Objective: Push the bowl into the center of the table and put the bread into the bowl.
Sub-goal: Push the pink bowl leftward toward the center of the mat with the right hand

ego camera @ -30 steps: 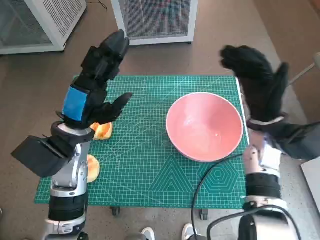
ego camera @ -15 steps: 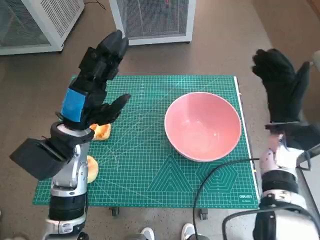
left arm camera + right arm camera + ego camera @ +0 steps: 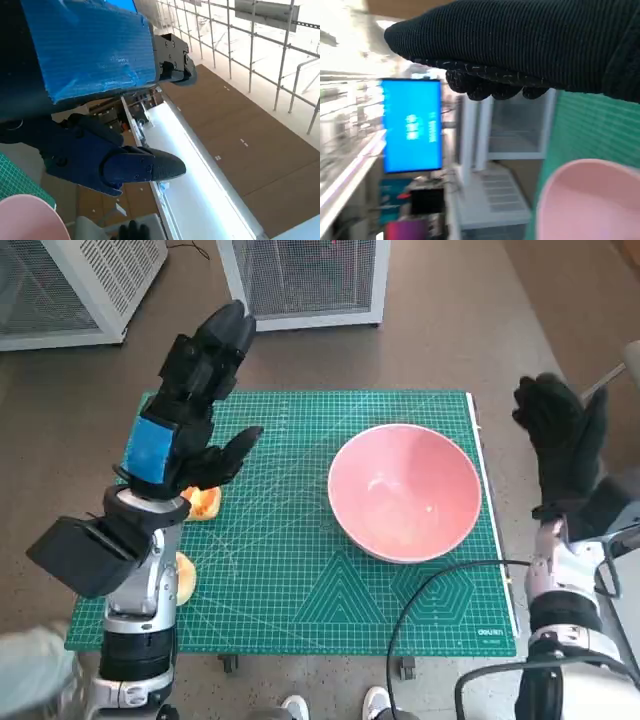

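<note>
The pink bowl (image 3: 405, 491) sits empty on the green mat (image 3: 290, 570), right of center. The bread (image 3: 203, 503) lies near the mat's left edge. The left hand (image 3: 190, 405) hovers above it, fingers spread, holding nothing. The right hand (image 3: 562, 445) is raised off the mat's right edge, spread and empty.

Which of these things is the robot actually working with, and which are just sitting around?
Part of the job: pink bowl; bread pieces by the mat's left edge.
Just lying about: green cutting mat; white mesh cabinets; black cable.
</note>
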